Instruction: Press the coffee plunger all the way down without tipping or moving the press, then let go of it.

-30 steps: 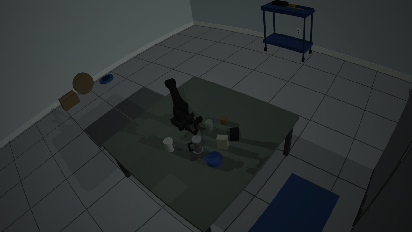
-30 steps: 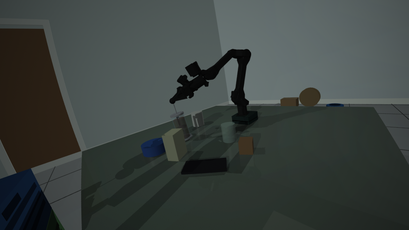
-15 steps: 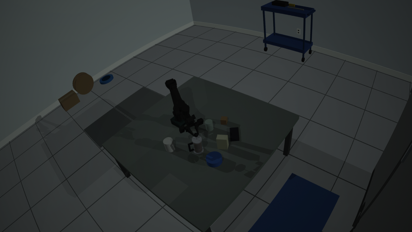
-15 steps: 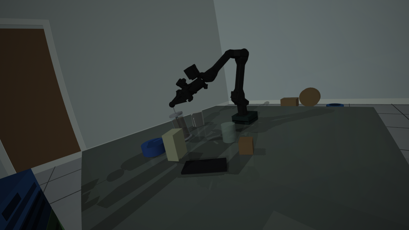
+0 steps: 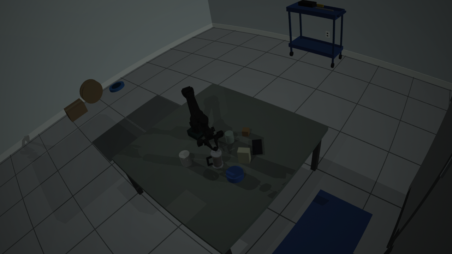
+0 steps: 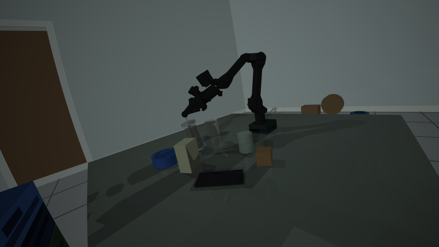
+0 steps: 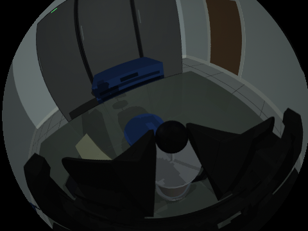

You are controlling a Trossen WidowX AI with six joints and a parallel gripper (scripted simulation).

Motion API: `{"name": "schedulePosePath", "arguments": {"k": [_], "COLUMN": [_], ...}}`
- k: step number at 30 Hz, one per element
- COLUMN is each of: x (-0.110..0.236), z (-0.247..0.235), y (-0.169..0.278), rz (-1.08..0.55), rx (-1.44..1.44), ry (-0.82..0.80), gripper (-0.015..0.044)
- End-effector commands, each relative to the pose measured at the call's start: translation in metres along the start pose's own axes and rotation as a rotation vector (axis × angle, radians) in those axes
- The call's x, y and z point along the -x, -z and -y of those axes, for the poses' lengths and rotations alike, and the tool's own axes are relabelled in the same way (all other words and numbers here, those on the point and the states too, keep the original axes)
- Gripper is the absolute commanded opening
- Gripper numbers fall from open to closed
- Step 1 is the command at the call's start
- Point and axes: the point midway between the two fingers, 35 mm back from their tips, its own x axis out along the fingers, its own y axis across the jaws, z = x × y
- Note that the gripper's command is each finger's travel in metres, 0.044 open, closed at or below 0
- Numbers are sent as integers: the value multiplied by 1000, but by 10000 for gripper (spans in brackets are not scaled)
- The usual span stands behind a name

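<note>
The coffee press point(image 5: 217, 160) point(image 6: 196, 135) point(image 7: 174, 173) stands on the table point(image 5: 177, 186), with a clear body, pale lid and black handle point(image 5: 208, 161). In the exterior view it leans more than the things around it, its top tilted away from the arm's base. My gripper point(image 5: 215, 148) point(image 6: 184, 114) point(image 7: 170, 131) is shut on the round black plunger knob point(image 7: 171, 139), one finger on each side. The knob is a little above the lid, with a short length of thin rod point(image 7: 172, 157) showing between them. The fingers hide part of the handle in the wrist view.
A blue round container point(image 5: 234, 174) point(image 6: 164, 159) and a pale yellow box point(image 5: 244, 156) point(image 6: 184, 156) stand close by the press. A white mug point(image 5: 185, 158), a green cylinder point(image 5: 229, 137), an orange block point(image 5: 245, 132) and a black slab point(image 5: 257, 147) are around it.
</note>
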Motion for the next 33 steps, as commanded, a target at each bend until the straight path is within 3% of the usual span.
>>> {"name": "schedulePosePath", "arguments": {"k": [1,33], "x": [-6,-9], "z": [0,0], "y": [14,10], "rz": [-48,-47], "rx": [-11,-11], "ry": [0,0], "gripper": [122,122]}}
